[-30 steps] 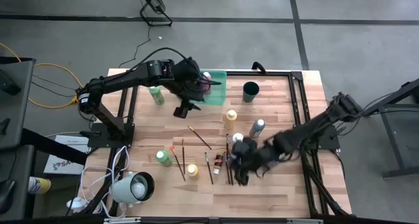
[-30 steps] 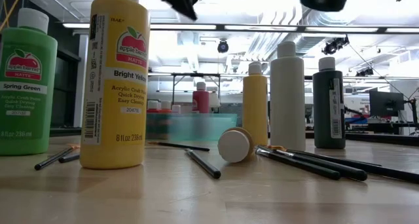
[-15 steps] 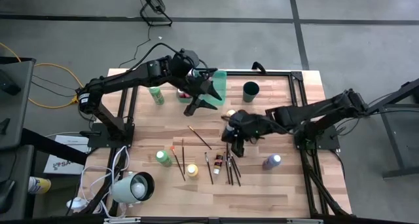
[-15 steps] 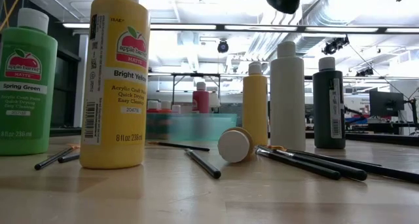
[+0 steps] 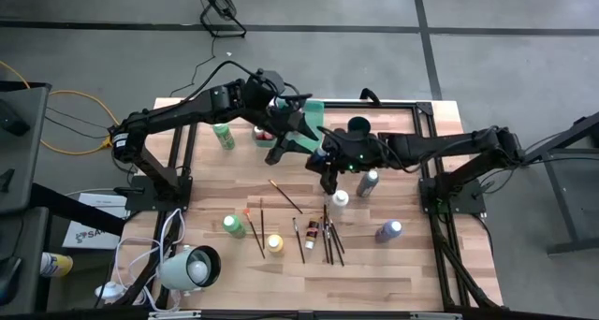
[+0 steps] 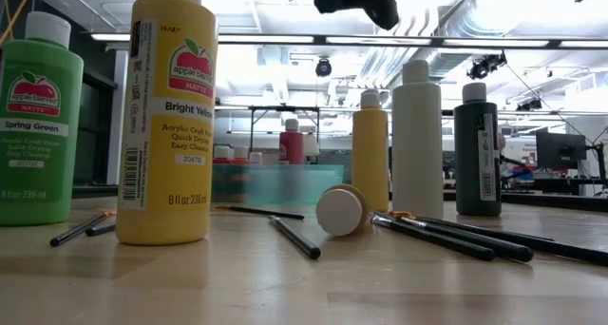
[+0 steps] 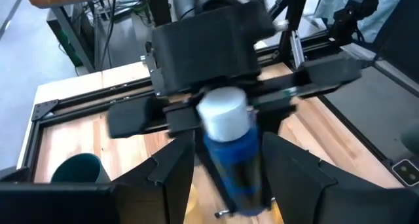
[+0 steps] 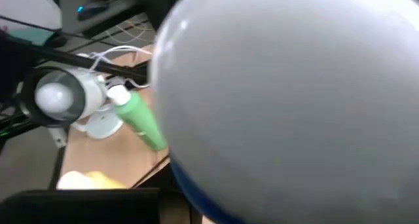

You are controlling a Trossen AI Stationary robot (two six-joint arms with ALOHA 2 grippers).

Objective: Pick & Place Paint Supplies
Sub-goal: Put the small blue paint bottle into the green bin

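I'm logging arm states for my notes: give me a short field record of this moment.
right end effector: shut on blue bottle, above the table's middle
blue bottle: white cap, off the table
left end effector: open, fingers either side of the bottle
green tray: far edge, near dark cup
brushes: lying on table

Both my arms are black, built from slim tubular links joined by thicker rounded joint housings. The left arm (image 5: 187,114) rises from a blocky dark base at the table's left edge, where orange and black cables trail off across the floor. The right arm (image 5: 449,147) is made the same way, its base sitting on a black frame at the right edge. From the left wrist I see two broad, flat, matte black fingers (image 7: 173,175) below a boxy black housing.
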